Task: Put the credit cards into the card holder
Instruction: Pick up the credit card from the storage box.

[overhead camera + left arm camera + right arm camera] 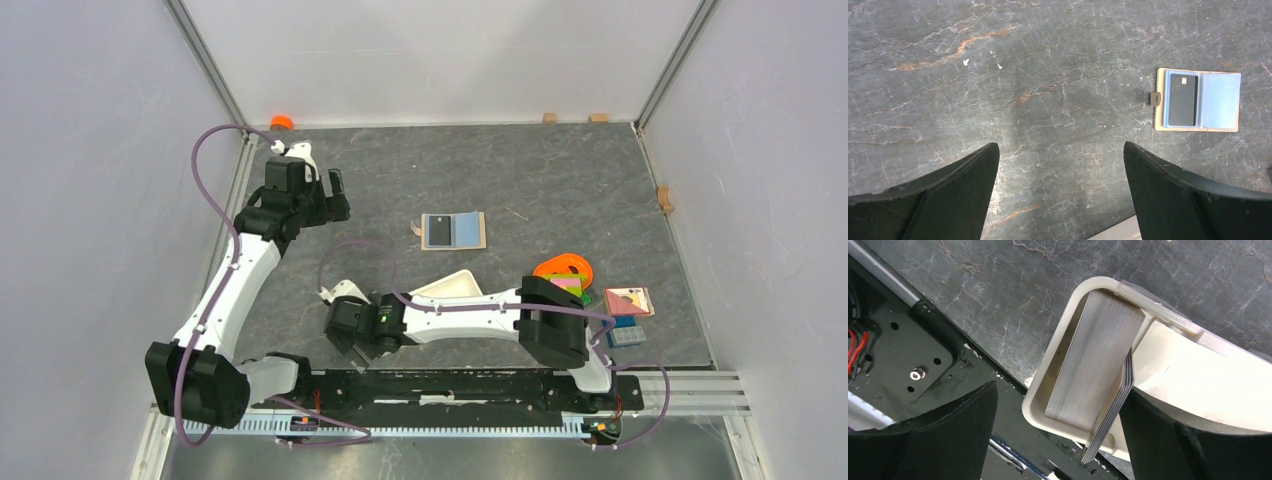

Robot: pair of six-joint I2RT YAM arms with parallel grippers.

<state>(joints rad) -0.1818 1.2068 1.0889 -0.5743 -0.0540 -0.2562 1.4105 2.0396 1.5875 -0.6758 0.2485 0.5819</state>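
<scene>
Grey marbled tabletop [560, 170], walled in white. Toward twelve o'clock the tan card holder [1220, 100] lies open, one black credit card [1182, 100] tucked inside. Left gripper [1060, 150] hangs spread, empty, at ten o'clock. Right gripper [1059, 389], equally spread, hovers over the white tray [1045, 365] at six, presumably seeking another.

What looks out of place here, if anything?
In the white tray, the stack of thin cards leans on edge, and a few at its side sit askew, poking out past the tray's rim. Nothing looks spilled or broken.
</scene>
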